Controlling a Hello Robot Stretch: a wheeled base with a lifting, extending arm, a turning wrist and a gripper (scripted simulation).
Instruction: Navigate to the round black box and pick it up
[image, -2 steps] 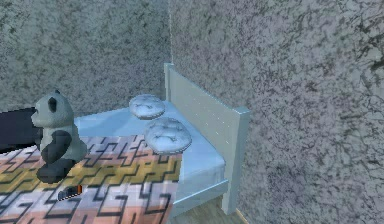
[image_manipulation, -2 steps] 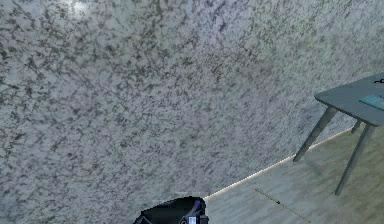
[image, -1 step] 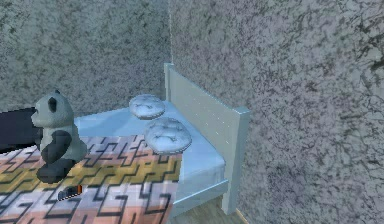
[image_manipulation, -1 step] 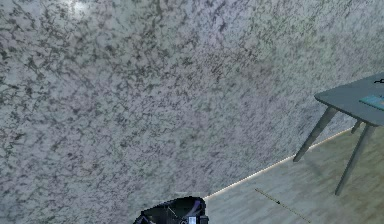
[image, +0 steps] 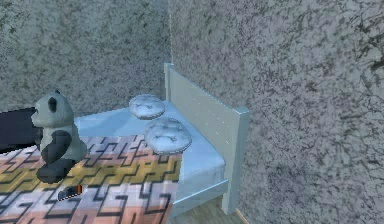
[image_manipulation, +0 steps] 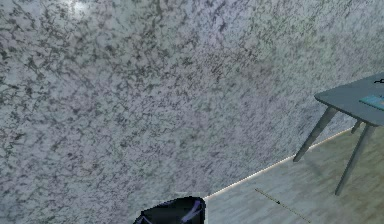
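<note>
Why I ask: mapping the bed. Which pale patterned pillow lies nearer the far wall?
The pale round pillow higher in the forward view; the other pillow lies nearer the pale blue bedpost.

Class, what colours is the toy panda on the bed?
The panda is black and white; clearest in the forward view.

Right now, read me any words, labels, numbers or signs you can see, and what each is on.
None to read. The panda plush, the patterned bedspread, the pillows and the grey table carry no print; the dark rounded thing at the arm side view's bottom edge shows no label.
</note>
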